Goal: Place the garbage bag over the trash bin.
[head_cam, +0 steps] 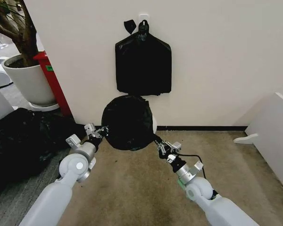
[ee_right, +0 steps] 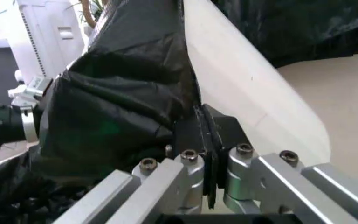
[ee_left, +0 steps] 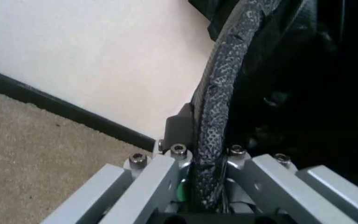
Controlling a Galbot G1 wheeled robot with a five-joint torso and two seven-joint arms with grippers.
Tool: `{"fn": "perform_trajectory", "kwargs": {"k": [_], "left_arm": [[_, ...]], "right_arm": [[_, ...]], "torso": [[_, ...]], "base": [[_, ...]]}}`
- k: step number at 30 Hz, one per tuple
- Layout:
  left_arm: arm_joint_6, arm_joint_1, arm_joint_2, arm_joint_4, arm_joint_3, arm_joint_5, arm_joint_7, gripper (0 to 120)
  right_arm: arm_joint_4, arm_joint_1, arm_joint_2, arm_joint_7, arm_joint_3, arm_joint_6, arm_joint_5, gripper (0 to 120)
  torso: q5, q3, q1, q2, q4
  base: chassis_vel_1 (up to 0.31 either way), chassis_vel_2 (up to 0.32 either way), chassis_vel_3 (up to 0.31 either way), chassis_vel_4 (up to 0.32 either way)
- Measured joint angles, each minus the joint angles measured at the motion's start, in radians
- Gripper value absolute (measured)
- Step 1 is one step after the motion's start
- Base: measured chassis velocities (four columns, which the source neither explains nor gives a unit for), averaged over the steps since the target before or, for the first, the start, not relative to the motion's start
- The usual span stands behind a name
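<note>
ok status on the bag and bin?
Left gripper and right gripper shut on bag, one each side. Bag stretched over bin. Nothing in the way.

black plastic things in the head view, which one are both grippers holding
The garbage bag stretched over the trash bin, pinched by left gripper and right gripper; not the wall-hung bundle or floor heap.

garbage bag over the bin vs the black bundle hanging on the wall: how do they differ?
The garbage bag is opened out and rounded over the trash bin; the bundle hangs flat and square.
The garbage bag sits low by the floor, pinched at its sides by the left gripper and right gripper; the bundle is higher on the wall, knotted at the top, untouched.
Both are glossy black plastic.
</note>
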Motion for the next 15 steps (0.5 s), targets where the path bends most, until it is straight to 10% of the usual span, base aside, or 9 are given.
{"fn": "perform_trajectory", "kwargs": {"k": [15], "left_arm": [[-0.001, 0.003, -0.001, -0.009, 0.002, 0.002, 0.003, 1]], "right_arm": [[-0.072, -0.005, 0.025, 0.215, 0.009, 0.038, -0.382, 0]], "torso": [[0.0000, 0.000, 0.000, 0.000, -0.0001]], "base": [[0.000, 0.000, 0.000, 0.000]]}}
